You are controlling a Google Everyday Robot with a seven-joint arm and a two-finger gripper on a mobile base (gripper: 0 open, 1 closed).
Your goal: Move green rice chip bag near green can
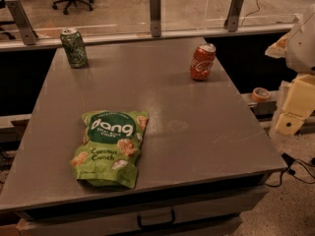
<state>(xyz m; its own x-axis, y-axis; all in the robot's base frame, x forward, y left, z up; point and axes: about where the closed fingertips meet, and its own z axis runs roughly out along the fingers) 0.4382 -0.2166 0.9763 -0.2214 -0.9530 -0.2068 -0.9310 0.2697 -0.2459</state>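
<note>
The green rice chip bag [110,147] lies flat on the grey table [197,127], near its front left, with the "Dang" logo facing up. The green can [74,48] stands upright at the table's far left corner, well behind the bag. My gripper [294,107] shows as pale cream parts at the right edge of the camera view. It is off the table's right side, far from both the bag and the can, and holds nothing that I can see.
A red-orange soda can [202,62] stands upright at the table's far right. A glass rail with metal posts [155,14] runs behind the table. A roll of tape [260,94] sits on a ledge to the right. A drawer handle [156,220] is below the front edge.
</note>
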